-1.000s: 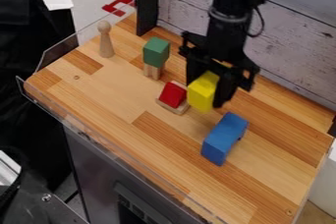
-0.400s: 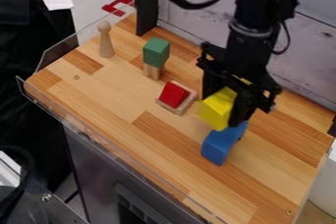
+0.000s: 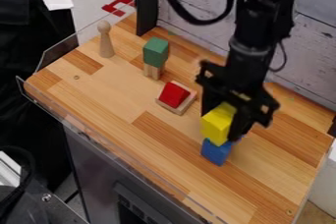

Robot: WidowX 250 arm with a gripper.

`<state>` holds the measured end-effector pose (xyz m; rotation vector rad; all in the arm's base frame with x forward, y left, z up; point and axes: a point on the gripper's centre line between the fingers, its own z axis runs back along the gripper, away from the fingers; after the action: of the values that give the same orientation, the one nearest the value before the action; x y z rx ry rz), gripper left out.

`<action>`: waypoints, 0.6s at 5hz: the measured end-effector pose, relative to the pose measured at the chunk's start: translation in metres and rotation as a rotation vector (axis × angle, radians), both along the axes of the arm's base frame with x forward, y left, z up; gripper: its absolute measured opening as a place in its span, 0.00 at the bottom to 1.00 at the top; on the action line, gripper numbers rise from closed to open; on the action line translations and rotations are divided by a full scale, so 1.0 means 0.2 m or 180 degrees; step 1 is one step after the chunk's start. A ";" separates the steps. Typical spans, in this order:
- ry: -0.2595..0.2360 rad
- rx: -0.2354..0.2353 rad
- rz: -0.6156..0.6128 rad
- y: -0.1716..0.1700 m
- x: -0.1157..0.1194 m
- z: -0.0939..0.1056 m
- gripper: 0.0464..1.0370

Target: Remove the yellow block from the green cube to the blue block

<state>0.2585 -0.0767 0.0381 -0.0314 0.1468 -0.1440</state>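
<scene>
Yellow block (image 3: 218, 123) is pinched in the black end effector (image 3: 223, 123), over or on the blue block (image 3: 216, 152) on the wooden counter (image 3: 131, 115); contact is unclear. Best to centre it, lower gently until it sits flat, then release evenly.

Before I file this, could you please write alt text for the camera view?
A black robot gripper holds a yellow block over a blue block on a wooden tabletop. Nearby are a red block on a wooden base, a green cube and a wooden peg.
</scene>
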 end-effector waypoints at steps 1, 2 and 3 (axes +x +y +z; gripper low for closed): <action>0.0025 0.0014 0.0053 0.00 -0.01 -0.01 0.55; 0.0017 0.0026 0.0146 0.00 -0.01 -0.01 0.55; -0.0025 0.0078 0.0257 0.00 0.00 -0.01 0.55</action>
<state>0.2576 -0.0759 0.0354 -0.0122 0.1393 -0.0616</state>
